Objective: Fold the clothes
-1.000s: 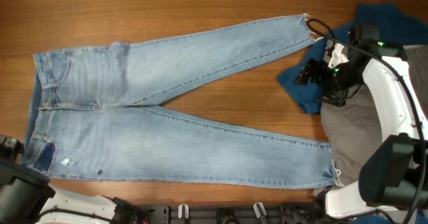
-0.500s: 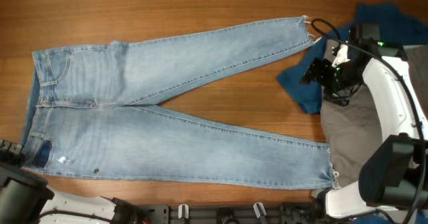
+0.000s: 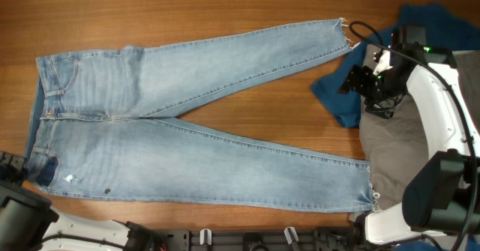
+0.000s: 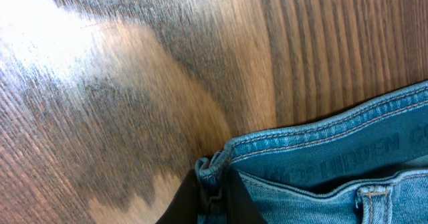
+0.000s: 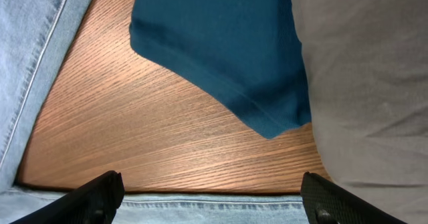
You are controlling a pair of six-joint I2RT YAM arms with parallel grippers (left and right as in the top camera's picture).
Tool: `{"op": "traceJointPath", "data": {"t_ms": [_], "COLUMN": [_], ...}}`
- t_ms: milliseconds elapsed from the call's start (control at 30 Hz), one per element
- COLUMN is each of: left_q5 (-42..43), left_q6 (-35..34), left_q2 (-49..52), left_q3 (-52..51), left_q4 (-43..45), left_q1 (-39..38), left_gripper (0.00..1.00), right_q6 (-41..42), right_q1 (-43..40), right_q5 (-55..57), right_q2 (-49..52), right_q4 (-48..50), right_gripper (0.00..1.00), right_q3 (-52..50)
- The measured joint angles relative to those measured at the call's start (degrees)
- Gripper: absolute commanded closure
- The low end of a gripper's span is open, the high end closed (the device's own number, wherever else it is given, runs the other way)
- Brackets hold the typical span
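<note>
The light-blue jeans [image 3: 187, 131] lie flat on the wooden table, waist at the left and legs spread in a V toward the right. My left gripper [image 3: 26, 170] is shut on the near corner of the waistband, which shows pinched between its fingers [image 4: 184, 200] in the left wrist view [image 4: 334, 150]. My right gripper [image 3: 352, 80] is open and empty, hovering between the two frayed leg hems. In the right wrist view it [image 5: 214, 196] hangs over bare wood, with jeans denim at the left [image 5: 33, 43].
A royal-blue garment [image 3: 420, 19] lies at the right edge, beside the right gripper, also in the right wrist view [image 5: 221, 43]. Grey-khaki trousers [image 3: 390, 146] lie below it [image 5: 374, 83]. The right arm [image 3: 442, 116] stands over both.
The left gripper has closed on the waistband corner. The right gripper has shifted a little to the right.
</note>
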Motion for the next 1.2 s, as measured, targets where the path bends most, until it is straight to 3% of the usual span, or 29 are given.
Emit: {"op": "traceJointPath", "data": {"t_ms": [167, 267, 300, 333, 367, 433, 467, 533, 567, 633, 733, 767, 867, 933, 1067, 1133, 1200], "left_q5": [-0.52, -1.25, -1.55, -1.7, -2.12, -4.35, -5.62, -6.43, -6.62, -7.08, -7.5, -7.52, -7.65, -7.67, -5.97, -5.27, -3.89], "left_q6": [-1.29, -1.92, -2.01, -2.16, -2.27, -3.21, -3.5, -3.96, -4.33, -4.63, -4.79, -4.79, -4.79, -4.79, -4.81, -4.81, -5.01], "left_q2": [1.64, 1.68, 1.6, 1.38, 1.27, 1.11, 1.11, 1.11, 1.11, 1.11, 1.09, 1.07, 1.07, 1.07, 1.07, 1.07, 1.07], "left_q3": [5.05, 10.91, 12.68, 13.35, 13.57, 13.66, 13.66, 13.66, 13.66, 13.66, 13.66, 13.66, 13.66, 13.66, 13.66, 13.66, 13.66], "left_q4": [-8.26, -12.83, -12.92, -12.94, -13.27, -14.01, -14.19, -14.38, -14.53, -14.82, -15.02, -14.99, -14.97, -14.97, -14.99, -15.02, -14.71], "left_q1": [0.02, 0.02, 0.02, 0.02, 0.02, 0.02, 0.13, 0.42, 0.85, 1.97, 2.38, 2.38, 2.38, 2.38, 2.45, 2.56, 2.6], "left_gripper": [0.96, 0.96, 0.96, 0.96, 0.96, 0.96, 0.96, 0.96, 0.96, 0.96, 0.96, 0.96, 0.96, 0.96, 0.94, 0.93, 0.93], "right_q6": [2.36, 6.05, 7.1, 7.54, 7.78, 7.45, 7.43, 7.85, 7.91, 8.11, 9.25, 10.25, 13.42, 12.57, 11.06, 11.08, 9.51], "right_q1": [0.0, 0.0, 0.0, 0.0, 0.0, 0.13, 0.94, 3.28, 5.44, 9.6, 12.66, 13.73, 17.29, 18.36, 18.34, 16.96, 15.1], "right_q5": [2.49, 4.15, 4.22, 4.2, 2.82, -1.86, -4.81, -7.13, -8.07, -9.53, -9.73, -9.35, -10.43, -11.91, -11.93, -10.54, -10.36], "right_q2": [0.0, 0.02, 0.15, 0.2, 0.35, 0.37, 0.37, 0.42, 0.42, 0.42, 0.42, 0.28, -2.16, -2.05, -0.68, -0.11, 0.28], "right_q4": [-2.82, -1.07, 0.57, 0.9, 2.93, 5.49, 6.67, 7.87, 8.92, 9.6, 10.08, 10.84, 19.26, 26.64, 39.98, 42.77, 42.71], "right_gripper": [0.14, 0.4, 0.69, 0.79, 0.83, 0.81, 0.64, 0.51, 0.29, 0.23, 0.22, 0.27, 0.85, 0.96, 0.96, 0.51, 0.46], "right_q3": [-0.15, -5.9, -9.51, -10.12, -13.99, -18.75, -21.44, -24.74, -26.84, -28.57, -28.57, -28.63, -31.23, -32.02, -32.37, -31.12, -27.06]}}
